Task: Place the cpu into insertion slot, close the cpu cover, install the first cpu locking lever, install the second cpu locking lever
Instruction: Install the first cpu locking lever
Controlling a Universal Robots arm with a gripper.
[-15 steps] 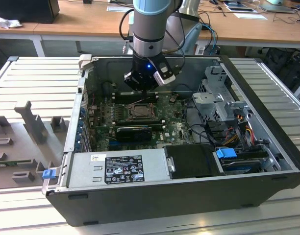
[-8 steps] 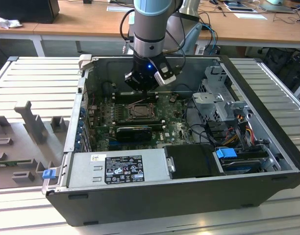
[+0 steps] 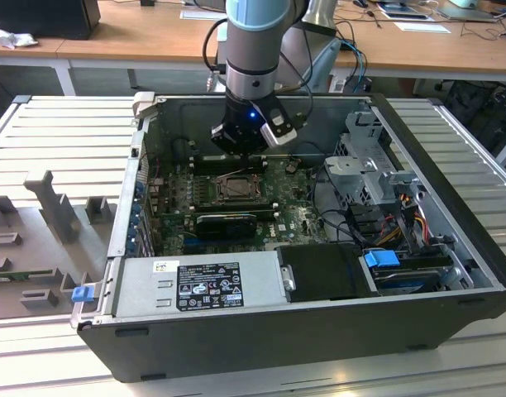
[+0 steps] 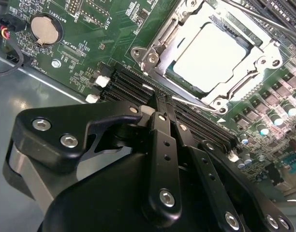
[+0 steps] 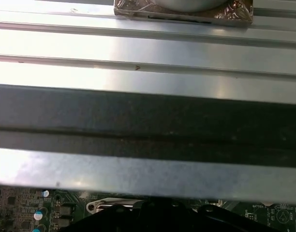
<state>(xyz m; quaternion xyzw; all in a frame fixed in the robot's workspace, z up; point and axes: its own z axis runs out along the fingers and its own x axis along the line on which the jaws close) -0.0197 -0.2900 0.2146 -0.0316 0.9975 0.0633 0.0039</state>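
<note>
The case (image 3: 451, 248) lies open on a ribbed metal table (image 3: 63, 132), desks behind; gripper (image 4: 162, 108) pinched narrow, empty, above the cpu (image 4: 213, 55).

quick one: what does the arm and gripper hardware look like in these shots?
In the exterior view the arm is a silver-grey tube with a light blue joint cap, black cables looping beside it and a small blue light low on the wrist. A silver-and-black camera module sits on its side. In the second wrist view the gripper is matte black, with linked bars fastened by silver screws.
</note>
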